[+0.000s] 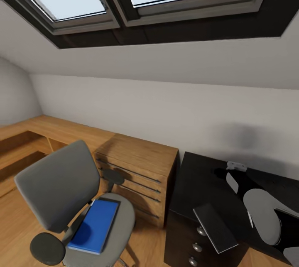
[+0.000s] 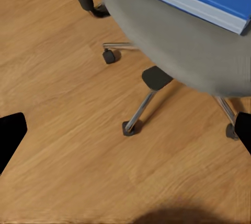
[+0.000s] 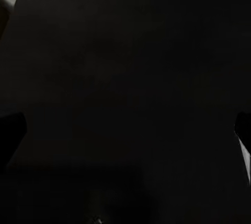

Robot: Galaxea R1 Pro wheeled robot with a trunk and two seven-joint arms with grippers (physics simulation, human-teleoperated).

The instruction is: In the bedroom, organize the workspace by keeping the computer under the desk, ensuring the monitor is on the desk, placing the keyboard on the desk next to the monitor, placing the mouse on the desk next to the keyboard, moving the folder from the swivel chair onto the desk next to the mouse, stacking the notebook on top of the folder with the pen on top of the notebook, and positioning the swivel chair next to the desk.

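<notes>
While the head view looked down, the blue folder [image 1: 94, 225] lay flat on the swivel chair [image 1: 58, 188] seat, bench [image 1: 199, 184] alongside. Left wrist: claw [image 2: 125, 135] tips apart over floor; folder looked thin, stiff, light, so pinch an overhanging edge. Right wrist: claw [image 3: 125, 130] apart above bench.

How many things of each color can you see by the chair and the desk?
Blue: 1, the folder on the swivel chair
Grey: 2, the swivel chair and the notebook on the desk
Black: 1, the desk
Light wood: 1, the cabinet between the chair and the desk
Total: 5
</notes>
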